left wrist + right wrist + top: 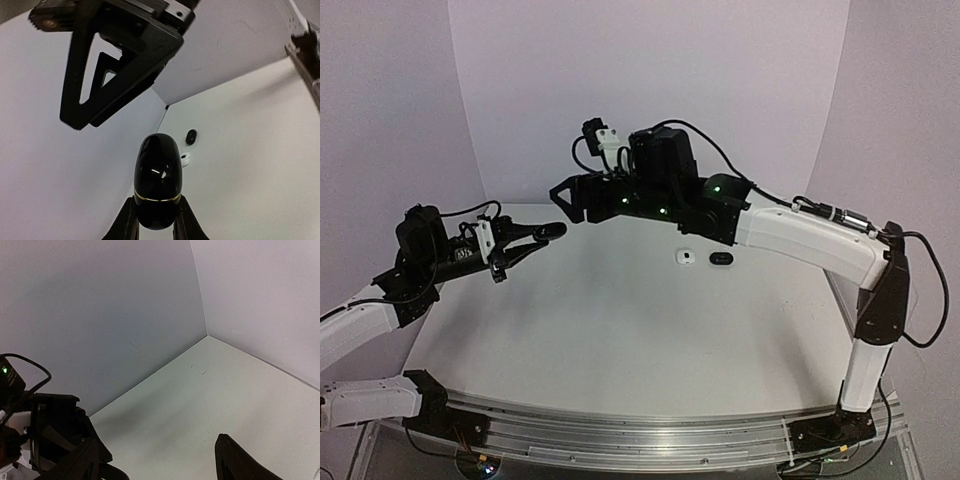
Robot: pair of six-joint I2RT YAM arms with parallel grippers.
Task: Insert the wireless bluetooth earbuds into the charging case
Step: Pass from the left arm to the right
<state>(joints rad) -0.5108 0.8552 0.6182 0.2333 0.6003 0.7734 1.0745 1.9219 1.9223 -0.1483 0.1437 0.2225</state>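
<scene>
My left gripper (542, 233) is shut on a glossy black egg-shaped charging case (156, 175) with a thin gold seam, closed, held in the air over the table's left rear. The case's tip shows in the top view (556, 229). My right gripper (563, 196) is open and empty, raised just above and right of the case; it hangs over the case in the left wrist view (112, 70). Its fingers (235, 460) stand wide apart. A small white piece (686, 258) and a small black oval piece (721, 259), likely earbuds, lie side by side at the table's right rear; both also show in the left wrist view (186, 159) (191, 136).
The white table (620, 330) is closed in by pale walls (650, 90) at the back and sides. The right arm's black wrist (810, 240) stretches across above the two small pieces. A metal rail (640, 425) runs along the near edge.
</scene>
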